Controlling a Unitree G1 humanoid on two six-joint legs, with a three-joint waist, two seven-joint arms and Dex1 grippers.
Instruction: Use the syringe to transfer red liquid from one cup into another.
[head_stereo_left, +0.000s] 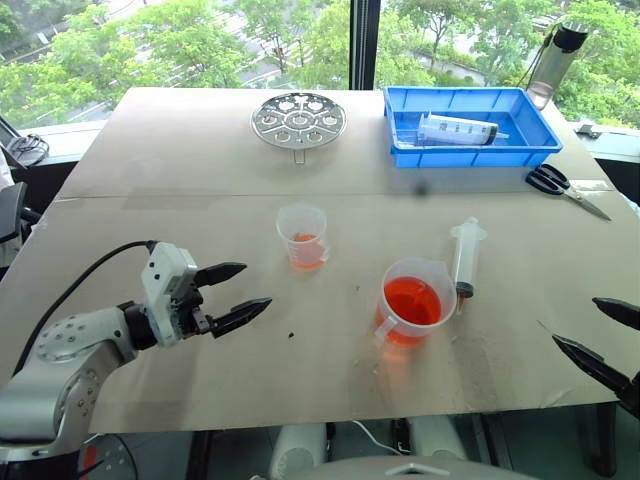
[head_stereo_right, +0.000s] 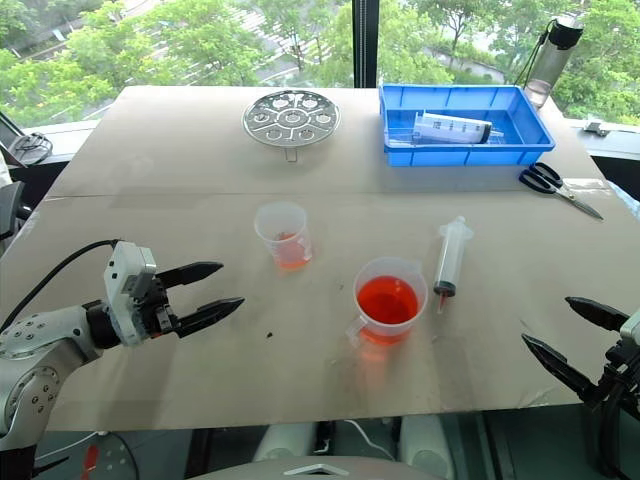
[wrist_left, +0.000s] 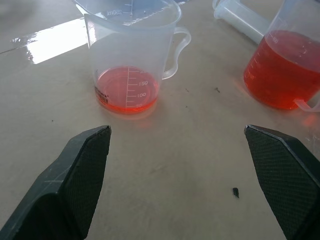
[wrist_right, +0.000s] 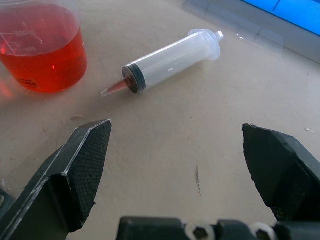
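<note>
Worktop (head_stereo_left: 200, 350) covered with brown paper, seen from the head camera. The syringe (head_stereo_left: 466, 256) is laid flat just beside the handled beaker (head_stereo_left: 410, 300), its dark tip toward the near edge; the two are close but contact cannot be told. The beaker is roughly half filled with red liquid (head_stereo_left: 411, 301). The smaller cup (head_stereo_left: 302, 236) is set apart from it, farther back and to the left, with a shallow layer of the same liquid at its bottom. The left claw (head_stereo_left: 232, 293) is held wide open and empty above the worktop, pointing toward the cups. The right claw (head_stereo_left: 600, 338) is likewise spread wide and empty near the right edge. At the far side are placed a round metal rack (head_stereo_left: 298, 119), a blue tray (head_stereo_left: 468, 126) holding a fatter syringe (head_stereo_left: 458, 130), scissors (head_stereo_left: 560, 187) and a bottle (head_stereo_left: 553, 60).
</note>
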